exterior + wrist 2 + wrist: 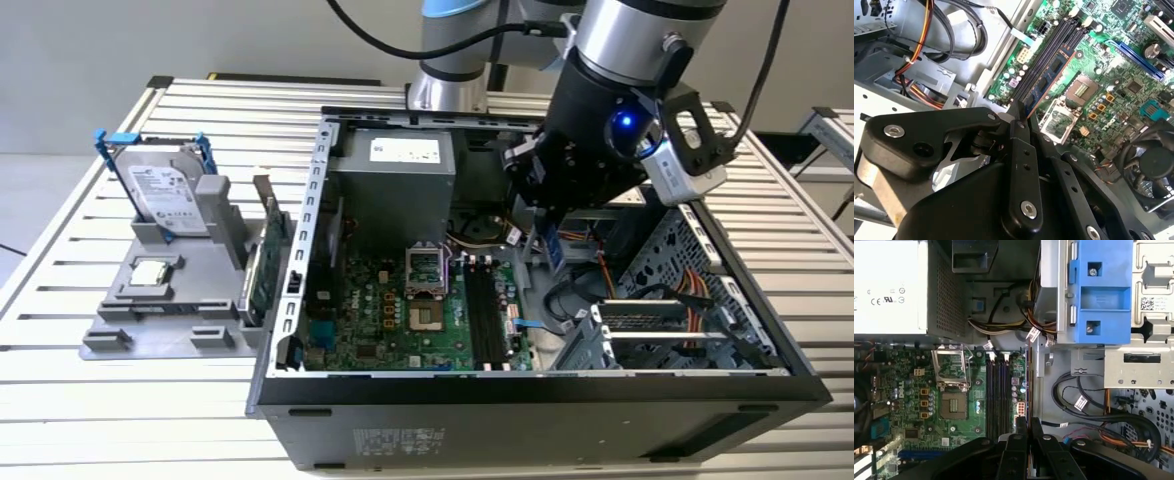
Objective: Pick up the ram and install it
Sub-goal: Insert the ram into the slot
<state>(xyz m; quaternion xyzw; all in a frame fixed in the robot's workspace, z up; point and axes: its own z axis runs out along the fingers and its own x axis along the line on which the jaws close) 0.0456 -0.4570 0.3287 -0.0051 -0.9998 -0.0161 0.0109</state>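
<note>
Grips the ram (1050,75) by one end in the gripper (1018,111), jaws narrow and clamped on its faces, inside the open case (534,385), over the board near the slots (998,390). Probably best done slowly: keep the stick parallel to a free slot, edge down, clear of the cables (1089,407) alongside. Rests on a slatted metal table (120,420), with a drive (167,195) in a grey fixture (147,310) on the exterior view's left; pale wall behind.

PC case (534,410) sat on table (80,400), hard drive (167,195) on parts stand (160,320) beside it at the exterior view's left, mobo (400,320) inside, w/ gripper (1020,111) clamping ram (1051,75) above mem slots (487,320).
</note>
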